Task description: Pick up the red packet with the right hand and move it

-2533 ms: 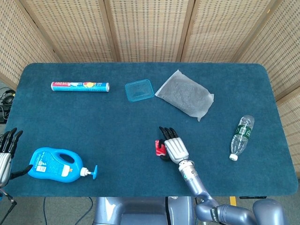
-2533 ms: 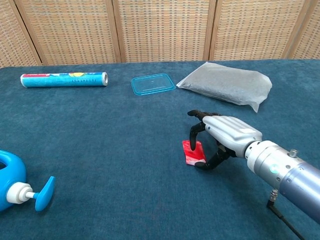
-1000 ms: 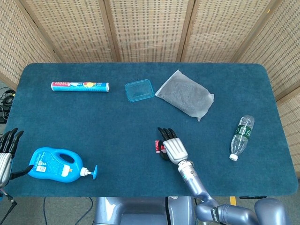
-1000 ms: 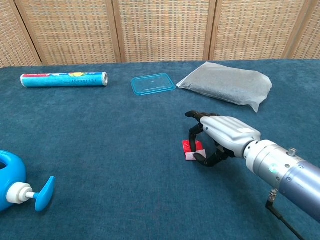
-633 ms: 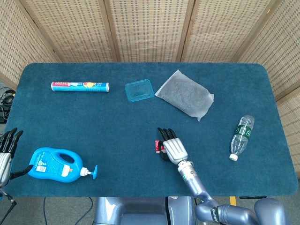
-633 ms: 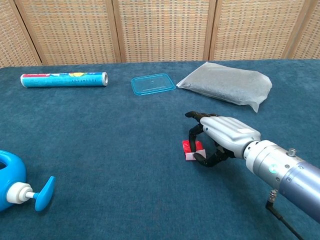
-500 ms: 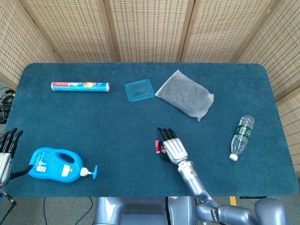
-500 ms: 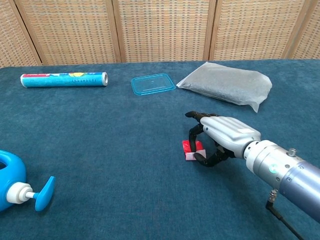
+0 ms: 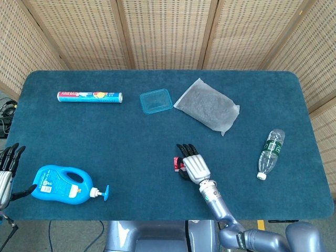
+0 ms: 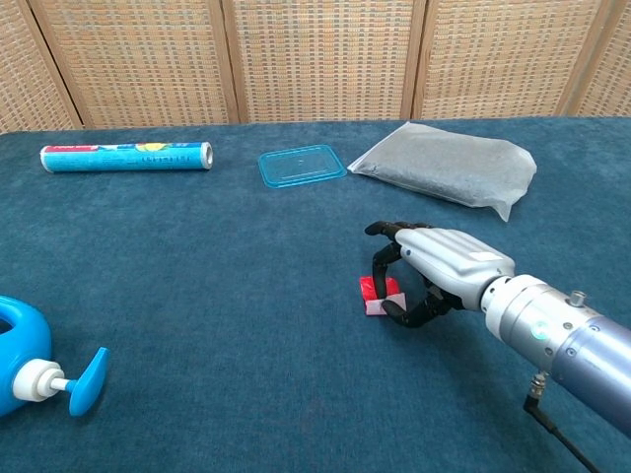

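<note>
A dark blue, felt-covered surface (image 9: pixel 131 131) fills both views, with woven cane screens behind it. Just below the middle of the head view, the right hand (image 9: pixel 192 164) reaches in from the bottom edge on a silver arm. Its dark fingers (image 10: pixel 385 258) curl down around the red packet (image 10: pixel 379 294), which is pinched between thumb and fingers and looks crumpled, a white edge showing. The packet sits low, touching or nearly touching the surface; which of the two cannot be told. In the head view only a sliver of the red packet (image 9: pixel 177 165) shows at the left side of the hand.

At the far left edge of the head view, low down, the left hand (image 9: pixel 7 170) is partly cut off, its fingers apart and pointing up, grasping nothing. Just beside it lies a blue pump bottle (image 9: pixel 63 185) on its side.

Along the upper part of the frame, from left to right: a foil-wrap roll (image 9: pixel 90 97), a clear blue container lid (image 9: pixel 156 101), and a grey plastic bag (image 9: pixel 207 106). A clear water bottle (image 9: pixel 271 153) lies at the right, well apart from the rest.
</note>
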`<state>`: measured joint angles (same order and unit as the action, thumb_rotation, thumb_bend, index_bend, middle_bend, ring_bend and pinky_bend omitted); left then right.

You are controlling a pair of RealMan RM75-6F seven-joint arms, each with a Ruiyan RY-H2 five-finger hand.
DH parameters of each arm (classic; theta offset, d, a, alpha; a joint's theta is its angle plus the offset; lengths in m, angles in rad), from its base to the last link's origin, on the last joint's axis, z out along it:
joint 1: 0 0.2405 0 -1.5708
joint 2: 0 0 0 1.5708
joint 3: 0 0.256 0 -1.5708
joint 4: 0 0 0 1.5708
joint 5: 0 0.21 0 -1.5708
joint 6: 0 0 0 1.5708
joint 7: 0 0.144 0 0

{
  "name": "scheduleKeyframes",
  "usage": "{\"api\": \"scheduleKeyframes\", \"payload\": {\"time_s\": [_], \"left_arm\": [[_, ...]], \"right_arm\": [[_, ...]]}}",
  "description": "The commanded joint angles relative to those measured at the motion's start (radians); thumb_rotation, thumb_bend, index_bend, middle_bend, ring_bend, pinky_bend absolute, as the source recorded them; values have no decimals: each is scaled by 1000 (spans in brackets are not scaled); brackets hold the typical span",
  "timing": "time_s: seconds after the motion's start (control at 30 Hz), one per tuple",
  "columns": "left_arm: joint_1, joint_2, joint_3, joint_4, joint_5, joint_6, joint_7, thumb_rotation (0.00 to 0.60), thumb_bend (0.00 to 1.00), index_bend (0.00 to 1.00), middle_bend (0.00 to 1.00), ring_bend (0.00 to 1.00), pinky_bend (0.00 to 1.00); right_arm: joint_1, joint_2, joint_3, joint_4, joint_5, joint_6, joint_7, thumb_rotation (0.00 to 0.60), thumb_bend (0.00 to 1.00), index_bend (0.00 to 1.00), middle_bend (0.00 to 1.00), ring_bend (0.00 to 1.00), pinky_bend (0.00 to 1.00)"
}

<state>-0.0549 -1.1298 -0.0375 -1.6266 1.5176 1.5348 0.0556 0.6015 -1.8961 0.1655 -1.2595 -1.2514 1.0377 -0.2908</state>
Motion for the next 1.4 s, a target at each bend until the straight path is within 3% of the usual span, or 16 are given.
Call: {"api": "scheduleKeyframes", "payload": {"time_s": [0.03,0.33,0.8,1.4], "left_arm": [[0,0,0,0,0,0,-1,600,132,0,0,0,81],[0,2,0,-1,0,0,-3,600,132,0,0,0,81],[-3,1,-4,3,-10,-8,-6,600,132,0,0,0,81],[-12,-8,-7,17,-31,-34,-4,600,132,0,0,0,81]], "right_arm": [[0,0,0,0,1,0,-2,600,624,758,135,0,0],[6,-4,9,2,-1,7,-8,600,615,760,136,0,0],[65,5,94,-22,36,-3,-50,600,603,761,145,0,0],[136,-10,153,56,102,-40,-64,600,588,762,153,0,0]]}}
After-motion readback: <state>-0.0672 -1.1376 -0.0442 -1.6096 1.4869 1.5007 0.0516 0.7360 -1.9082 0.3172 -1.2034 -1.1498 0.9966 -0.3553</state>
